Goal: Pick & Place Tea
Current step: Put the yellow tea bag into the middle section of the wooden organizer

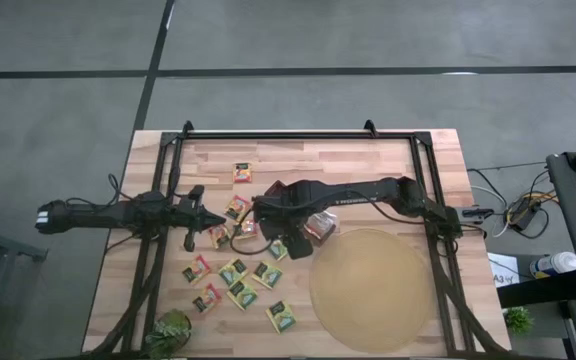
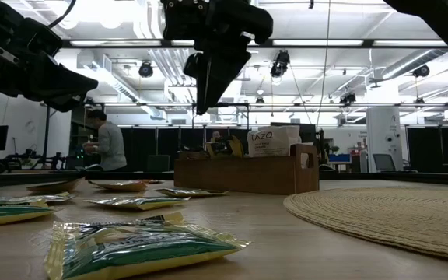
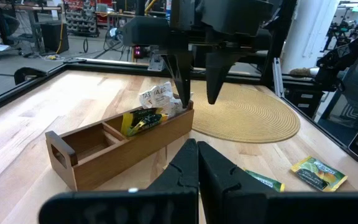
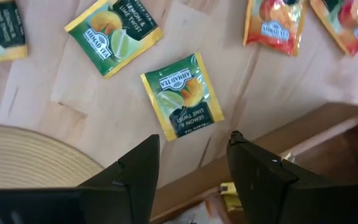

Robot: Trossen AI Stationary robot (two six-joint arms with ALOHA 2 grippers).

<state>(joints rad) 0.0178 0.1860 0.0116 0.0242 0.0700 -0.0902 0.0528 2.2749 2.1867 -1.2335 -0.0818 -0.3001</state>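
Note:
Several small square tea sachets, green-yellow (image 1: 242,294) and orange-red (image 1: 242,173), lie flat on the wooden table; one green-yellow sachet (image 4: 182,96) lies just under my right gripper. The brown wooden box (image 3: 123,146) holds a green sachet (image 3: 143,119) and white ones (image 3: 157,96). My right gripper (image 4: 194,155) is open and empty. It points down, above the box's end nearest the mat, and also shows in the left wrist view (image 3: 197,81). My left gripper (image 3: 197,162) is shut and empty, left of the box and above the table.
A big round tan mat (image 1: 373,288) lies at the table's right front, beside the box. A small green plant (image 1: 168,335) stands at the near left corner. A dark frame (image 1: 278,135) runs along the far edge. A person (image 2: 107,144) stands in the room behind.

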